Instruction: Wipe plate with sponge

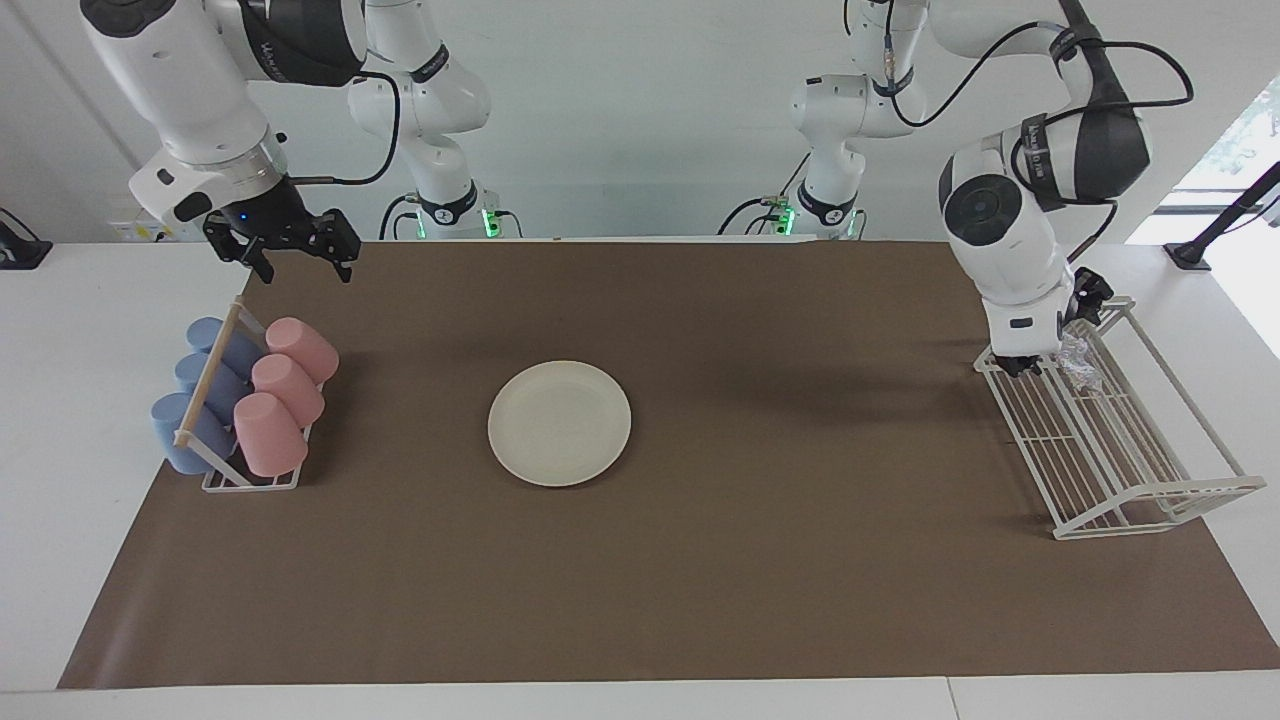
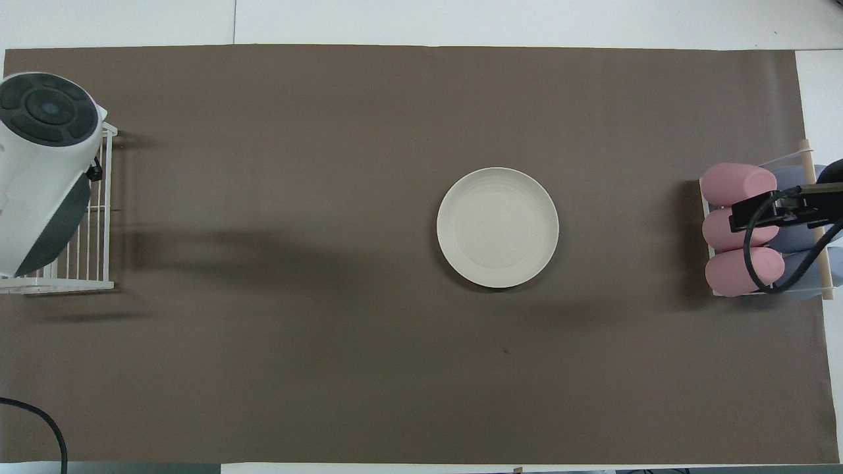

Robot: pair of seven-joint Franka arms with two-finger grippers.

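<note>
Risk ahead, by judgement: left pincer, fingers apart, raised above the sponge in the wire rack near the corner at the left arm's end; could snag a wire or pinch only crinkly mesh and drop it. Right pincer waiting, fingers apart, over the surface's edge above the cup rack. Plate bare at mid-surface, well apart from both. Brown mat over a white surface; plain white wall, bright window at one side.
</note>
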